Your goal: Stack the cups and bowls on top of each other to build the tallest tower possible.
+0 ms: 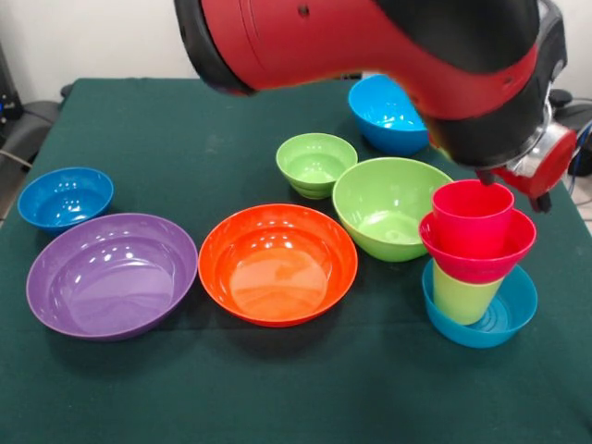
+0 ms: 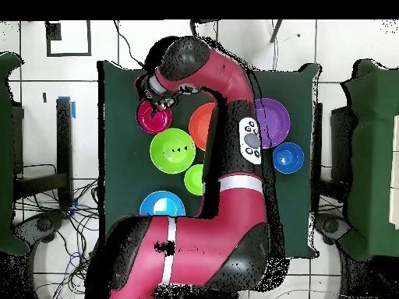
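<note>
Tower (image 1: 476,264) stands upright, long axis vertical; claw (image 1: 513,176) open.

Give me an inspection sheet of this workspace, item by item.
Surface: green tablecloth, flat.
Job's things: tower at the table edge: teal-blue bowl, lime-green tumbler, red bowl, red tumbler on top.
Clutter: purple bowl, orange bowl, large green bowl, small green bowl, two blue bowls.
Grippers: gripper beside the tower's top; open.
Cables: on the floor.
Surroundings: tiled floor.
</note>
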